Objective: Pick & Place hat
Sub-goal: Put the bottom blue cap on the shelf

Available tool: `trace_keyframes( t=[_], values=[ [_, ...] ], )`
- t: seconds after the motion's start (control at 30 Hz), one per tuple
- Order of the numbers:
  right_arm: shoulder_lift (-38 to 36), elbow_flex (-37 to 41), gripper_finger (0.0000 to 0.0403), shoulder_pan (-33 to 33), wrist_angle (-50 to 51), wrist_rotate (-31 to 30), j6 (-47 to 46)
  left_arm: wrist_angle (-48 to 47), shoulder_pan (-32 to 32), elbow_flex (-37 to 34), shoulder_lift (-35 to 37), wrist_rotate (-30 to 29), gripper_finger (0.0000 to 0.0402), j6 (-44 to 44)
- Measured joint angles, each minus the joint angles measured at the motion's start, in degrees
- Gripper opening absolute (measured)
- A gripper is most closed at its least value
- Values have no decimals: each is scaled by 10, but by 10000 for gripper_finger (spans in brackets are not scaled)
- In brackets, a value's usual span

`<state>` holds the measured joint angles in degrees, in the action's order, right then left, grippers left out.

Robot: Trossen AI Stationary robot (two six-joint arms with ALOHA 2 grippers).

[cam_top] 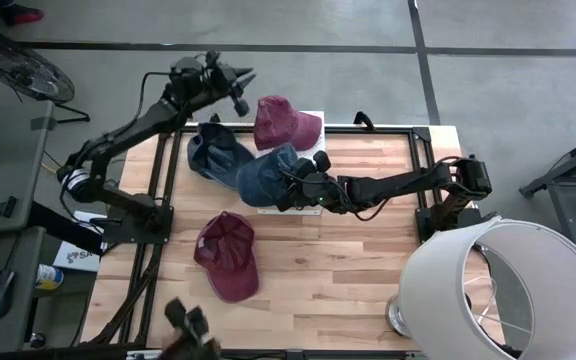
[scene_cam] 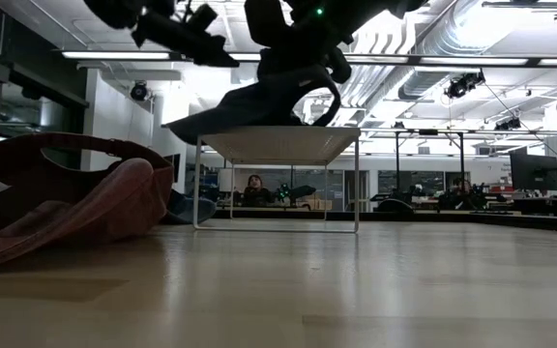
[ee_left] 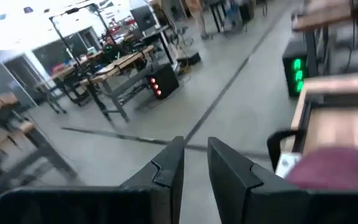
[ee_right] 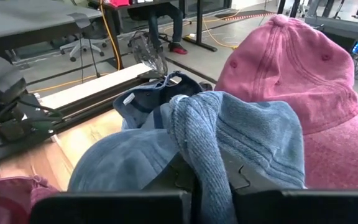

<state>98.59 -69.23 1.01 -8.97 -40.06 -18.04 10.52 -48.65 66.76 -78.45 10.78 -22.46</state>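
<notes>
My right gripper point(cam_top: 290, 188) reaches in from the table's right and is shut on a blue denim hat point(cam_top: 268, 175) over a white stand point(scene_cam: 278, 145). A maroon hat point(cam_top: 286, 122) sits crown up at the stand's far end, and a second blue hat point(cam_top: 216, 150) lies to its left. Another maroon hat point(cam_top: 228, 255) lies upside down on the wood nearer the front. My left gripper point(cam_top: 243, 88) points level past the table's far edge, left of the far maroon hat point(ee_left: 337, 168). Its fingers point(ee_left: 166, 168) stand slightly apart with nothing between them. My right gripper pinches a bunched fold of the blue denim hat's cloth point(ee_right: 207, 149) between its two fingers, coming nearly level from the table's right. The crown bulges out beyond the fingers. In the low view the hat point(scene_cam: 259, 106) hangs below the gripper just over the stand's top.
A white lampshade point(cam_top: 498, 290) on a stand fills the near right corner. Black frame rails point(cam_top: 163, 190) run along the table's left side. Bare wood point(cam_top: 348, 270) lies between the near maroon hat and the lamp.
</notes>
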Motion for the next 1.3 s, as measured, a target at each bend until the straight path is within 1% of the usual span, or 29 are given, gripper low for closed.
trace_keyframes(
  t=[0.07, 0.2, 0.3, 0.4, 0.47, 0.6, 0.73, 0.9, 1.0, 1.1, 1.17, 1.3],
  values=[
    [0, 0, 8, 2, 2, -1, 0, 24, -22, 6, -20, 32, 69, 71],
    [0, 0, 6, 2, 2, -4, -3, 13, -48, 51, -64, 94, 69, 195],
    [0, 0, 13, 2, 4, -27, -16, -23, -46, 94, -102, 141, 69, 239],
    [0, 0, 12, 2, 10, -55, -31, -85, -41, 130, -134, 155, 69, 243],
    [0, 0, 7, 2, 14, -75, -40, -97, -35, 144, -147, 145, 69, 241],
    [-3, 0, 8, 6, 31, -99, -54, -111, -34, 149, -157, 112, 69, 239],
    [-17, 0, 14, 7, 63, -121, -75, -132, -35, 150, -161, 112, 69, 238],
    [-34, 0, 5, 7, 96, -124, -77, -176, -33, 150, -165, 128, 69, 230],
    [-35, 0, 10, 7, 97, -124, -76, -186, -26, 150, -164, 125, 69, 213],
    [-35, 0, 17, 7, 106, -123, -84, -198, -22, 150, -164, 142, 69, 212],
    [-35, 0, 15, 7, 118, -125, -99, -222, -22, 150, -164, 140, 69, 208],
    [-35, 0, 6, 7, 128, -120, -102, -251, -14, 150, -164, 130, 69, 182]
  ],
)
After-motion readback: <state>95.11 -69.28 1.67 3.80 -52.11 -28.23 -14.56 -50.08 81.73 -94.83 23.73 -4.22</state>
